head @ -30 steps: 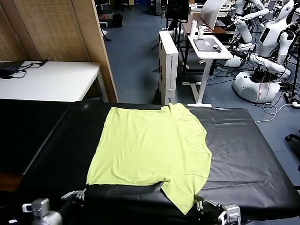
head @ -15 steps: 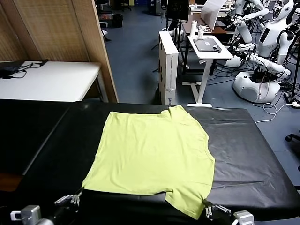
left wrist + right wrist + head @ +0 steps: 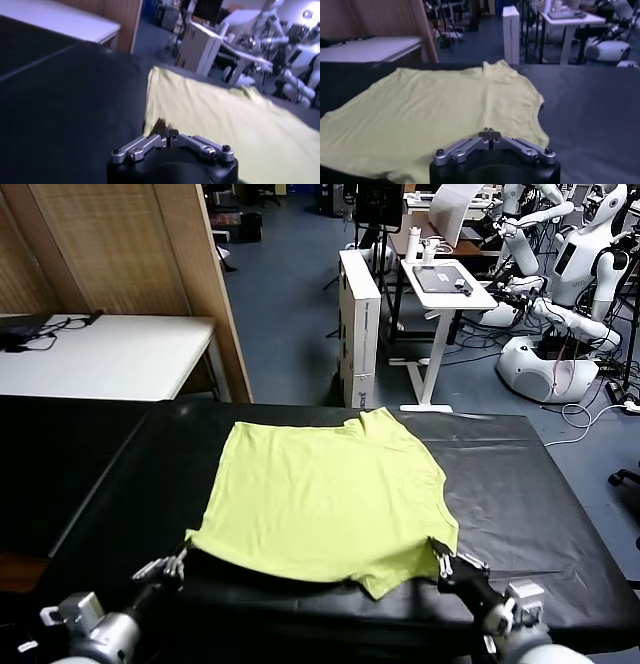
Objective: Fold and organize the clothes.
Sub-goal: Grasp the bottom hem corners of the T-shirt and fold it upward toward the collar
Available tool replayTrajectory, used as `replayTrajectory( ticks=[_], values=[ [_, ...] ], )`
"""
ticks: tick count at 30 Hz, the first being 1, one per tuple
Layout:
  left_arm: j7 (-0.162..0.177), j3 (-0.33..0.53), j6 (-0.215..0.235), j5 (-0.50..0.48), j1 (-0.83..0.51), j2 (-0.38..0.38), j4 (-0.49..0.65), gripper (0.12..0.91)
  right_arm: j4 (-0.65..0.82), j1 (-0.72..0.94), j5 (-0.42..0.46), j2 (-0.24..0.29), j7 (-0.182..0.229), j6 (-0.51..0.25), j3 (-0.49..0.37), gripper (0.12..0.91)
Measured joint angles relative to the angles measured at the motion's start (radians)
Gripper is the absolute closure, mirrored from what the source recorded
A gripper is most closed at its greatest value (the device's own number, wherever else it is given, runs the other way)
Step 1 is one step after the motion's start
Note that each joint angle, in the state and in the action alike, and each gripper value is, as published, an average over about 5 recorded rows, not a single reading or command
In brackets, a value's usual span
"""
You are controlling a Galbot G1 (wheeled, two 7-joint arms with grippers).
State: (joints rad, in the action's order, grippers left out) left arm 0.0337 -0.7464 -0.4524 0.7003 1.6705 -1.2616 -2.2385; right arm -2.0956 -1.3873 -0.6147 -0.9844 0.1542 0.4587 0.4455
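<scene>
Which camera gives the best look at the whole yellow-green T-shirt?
The head view: the T-shirt lies there entire on the black table, both near corners pinched. The right wrist view shows most of it from low down; the left wrist view shows only one side edge and part of the cloth.

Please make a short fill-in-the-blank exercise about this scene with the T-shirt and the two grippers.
1. The T-shirt on the table is lime ____ in colour.
2. The tabletop under it is covered in ____ material.
3. The left gripper and right gripper each pinch the shirt's ____ edge, jaws shut.
4. The shirt's collar points toward the robot's ____ side.

Missing words: yellow-green; black; near; right
</scene>
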Motion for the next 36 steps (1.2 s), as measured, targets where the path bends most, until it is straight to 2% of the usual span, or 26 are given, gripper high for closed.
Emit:
replayTrajectory(
  ticks=[7,16,31,36],
  values=[
    [0.000,0.055,0.005,-0.057,-0.110,0.000,0.061,0.885,0.079,0.097,0.005,-0.003,0.003,-0.001,-0.050,0.885],
    [0.001,0.117,0.015,-0.068,-0.232,0.040,0.171,0.885,0.158,0.173,0.015,-0.012,0.005,-0.006,-0.081,0.885],
    [0.001,0.146,0.027,-0.058,-0.347,0.090,0.284,0.885,0.224,0.241,0.022,-0.020,0.008,0.001,-0.115,0.885],
    [0.000,0.166,0.030,-0.058,-0.380,0.108,0.320,0.885,0.217,0.241,-0.007,-0.017,0.003,0.034,-0.107,0.885]
  ],
)
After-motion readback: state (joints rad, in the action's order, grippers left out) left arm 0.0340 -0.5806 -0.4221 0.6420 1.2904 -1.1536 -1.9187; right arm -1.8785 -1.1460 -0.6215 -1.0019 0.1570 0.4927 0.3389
